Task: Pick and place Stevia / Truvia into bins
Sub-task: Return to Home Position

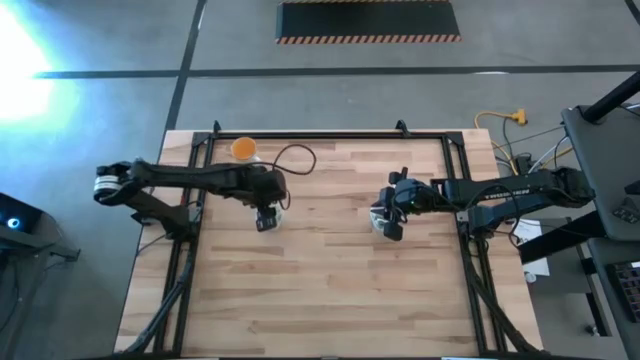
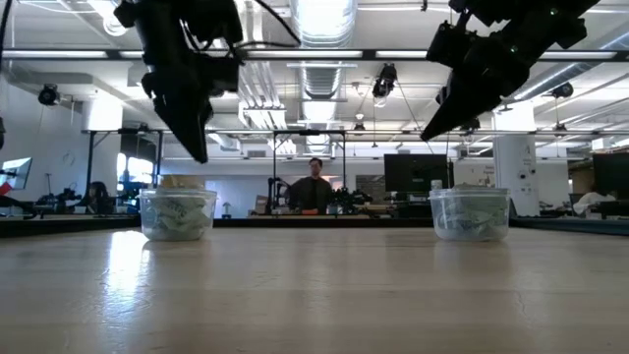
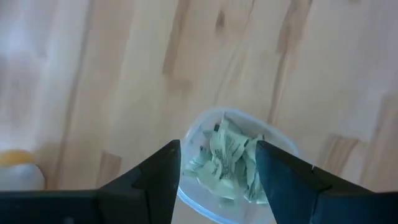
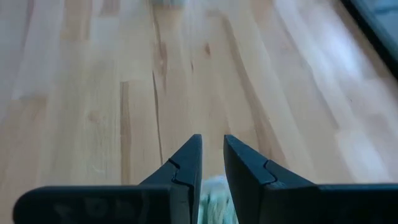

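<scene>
Left gripper (image 3: 217, 146) half open over bin (image 3: 194, 132) of sachets (image 3: 227, 158); right gripper (image 4: 212, 140) narrowly parted, empty.

I see the desk (image 1: 330, 290) as blond and tan wood strips with darker grain. The left bin (image 3: 283, 144) and right bin (image 1: 377, 213) are clear, whitish; the sachets (image 3: 229, 168) in them pale green and white. The cup (image 1: 244, 149) is orange, the left gripper (image 3: 217, 152) and right gripper (image 4: 212, 146) black.
</scene>
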You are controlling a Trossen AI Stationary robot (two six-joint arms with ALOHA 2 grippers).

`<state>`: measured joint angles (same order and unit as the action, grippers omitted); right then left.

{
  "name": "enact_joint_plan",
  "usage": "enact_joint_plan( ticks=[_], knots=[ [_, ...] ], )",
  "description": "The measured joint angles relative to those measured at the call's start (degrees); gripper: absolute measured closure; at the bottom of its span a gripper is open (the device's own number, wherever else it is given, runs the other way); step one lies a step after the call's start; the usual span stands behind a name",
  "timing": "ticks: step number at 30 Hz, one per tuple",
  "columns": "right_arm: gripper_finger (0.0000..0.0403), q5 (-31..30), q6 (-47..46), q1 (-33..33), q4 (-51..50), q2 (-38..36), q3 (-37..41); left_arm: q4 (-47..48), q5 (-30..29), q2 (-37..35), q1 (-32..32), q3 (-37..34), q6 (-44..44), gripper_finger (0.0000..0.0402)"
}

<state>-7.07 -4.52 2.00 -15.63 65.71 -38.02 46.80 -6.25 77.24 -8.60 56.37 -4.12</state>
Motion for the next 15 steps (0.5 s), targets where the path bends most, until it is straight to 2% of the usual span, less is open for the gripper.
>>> enact_joint_plan(
  ticks=[5, 10, 15],
  knots=[
    [0.0346, 0.0, 4.7, 0.0, 7.6, 0.0, 0.0, -6.2, 0.0, -5.6, 0.2, -1.1, 5.7, 0.0210],
    [0.0346, 0.0, 8.8, 0.0, 7.9, -0.1, -0.8, -24.0, 0.0, -12.3, 1.2, -7.0, 13.3, 0.0210],
    [0.0346, -0.4, 10.8, 0.0, 10.1, -0.6, -0.2, -41.6, -0.1, -20.8, 1.3, -17.6, 16.5, 0.0210]
  ],
)
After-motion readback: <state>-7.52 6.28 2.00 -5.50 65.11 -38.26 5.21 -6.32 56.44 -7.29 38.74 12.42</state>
